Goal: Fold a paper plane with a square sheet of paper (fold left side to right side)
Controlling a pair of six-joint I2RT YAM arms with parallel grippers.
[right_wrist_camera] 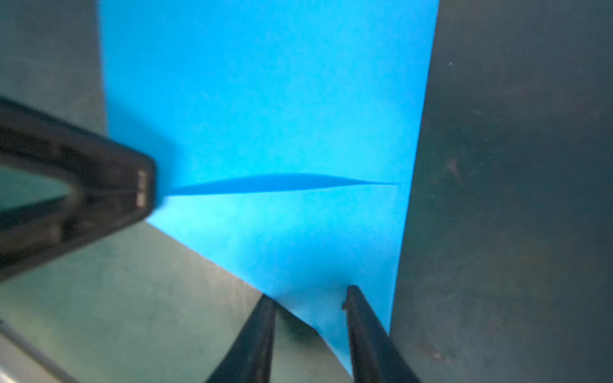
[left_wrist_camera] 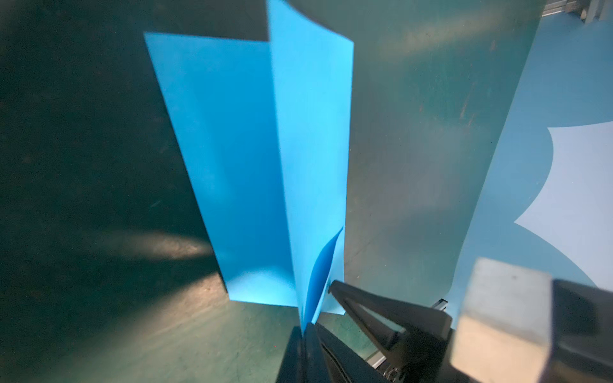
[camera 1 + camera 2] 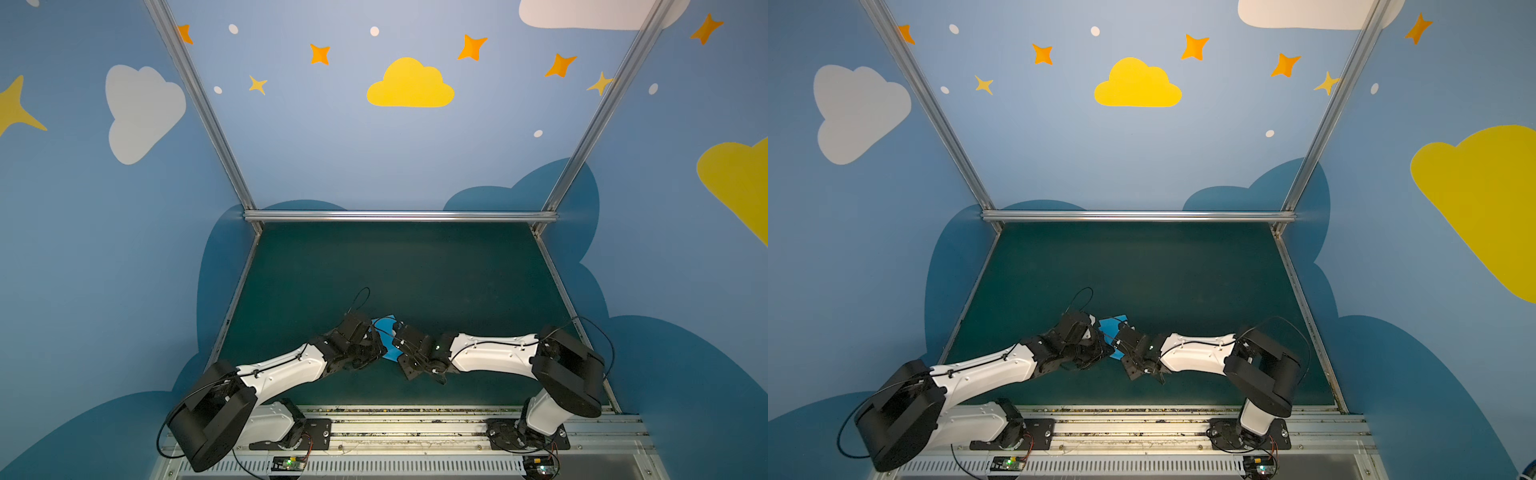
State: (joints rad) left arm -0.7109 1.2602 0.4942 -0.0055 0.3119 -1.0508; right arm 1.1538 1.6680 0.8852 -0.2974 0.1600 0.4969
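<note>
The square sheet of paper (image 3: 384,332) (image 3: 1113,326) is bright blue and lies on the green mat between my two grippers. In the left wrist view the sheet (image 2: 238,165) has one flap standing up along a crease. My left gripper (image 2: 303,326) (image 3: 379,351) is shut on the near end of that raised fold. In the right wrist view a dark slit runs across the paper (image 1: 282,116). My right gripper (image 1: 310,295) (image 3: 397,338) stands open, its fingers astride a corner of the sheet. No paper plane is in view, only this folded sheet.
The green mat (image 3: 395,270) is bounded by aluminium rails at the back (image 3: 399,216) and along both sides. Both arm bases sit on the metal track (image 3: 415,428) at the front edge. Painted blue walls enclose the cell.
</note>
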